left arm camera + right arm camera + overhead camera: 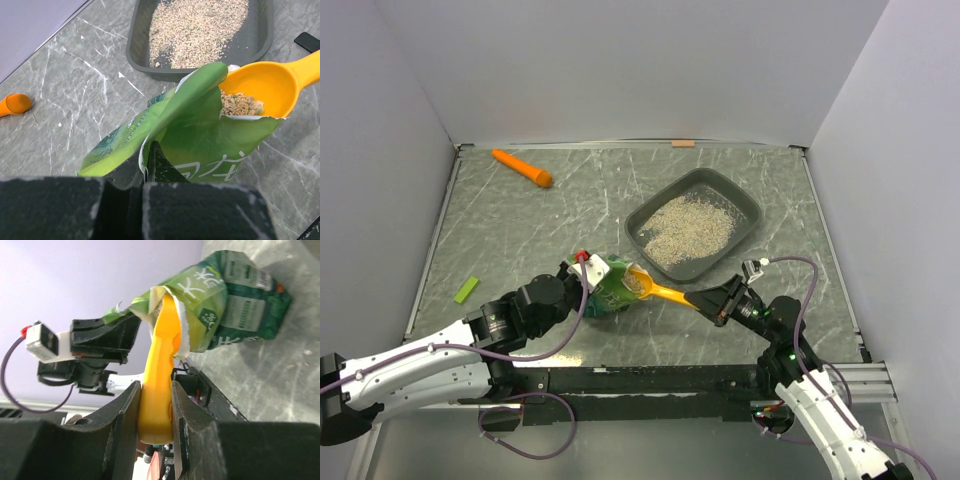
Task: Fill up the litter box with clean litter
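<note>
The dark grey litter box (pixel 748 205) sits at the right of the table with pale beige litter (pixel 687 229) spread inside; it also shows in the left wrist view (pixel 137 47). My left gripper (pixel 588 283) is shut on the edge of the green bag (pixel 200 135), holding its mouth open. My right gripper (pixel 698 299) is shut on the handle of the orange scoop (pixel 159 385). The scoop's bowl (pixel 260 87) rests in the bag's mouth with litter (pixel 239 104) in it.
An orange carrot-like toy (pixel 523 167) lies at the far left of the table, also in the left wrist view (pixel 15 104). A small green block (pixel 467 290) lies near the left edge. White walls enclose the table on three sides.
</note>
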